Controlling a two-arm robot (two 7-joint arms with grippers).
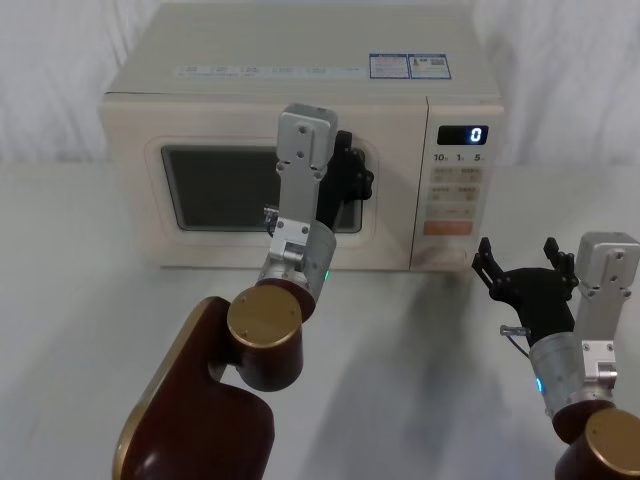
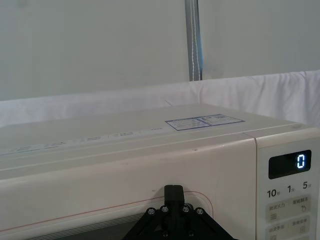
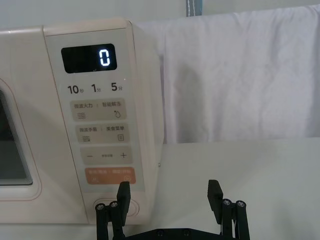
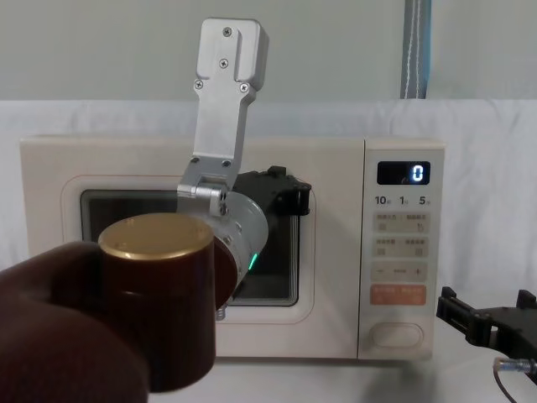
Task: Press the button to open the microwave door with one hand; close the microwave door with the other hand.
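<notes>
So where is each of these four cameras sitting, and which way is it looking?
Head: high up, looking down at the microwave door, over both arms.
Chest: lower, level with the door; left gripper at its window, right gripper low.
Left wrist: against the door, looking along the microwave's top edge.
Right wrist: facing the control panel; open fingers near the button.
All share the lit "0" display.

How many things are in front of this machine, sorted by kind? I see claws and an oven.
Microwave ovens: 1, with the microwave door shut and the button low on its panel.
Claw tools: 2, the left tool at the door, the right tool open beside the panel.
Total: 3
</notes>
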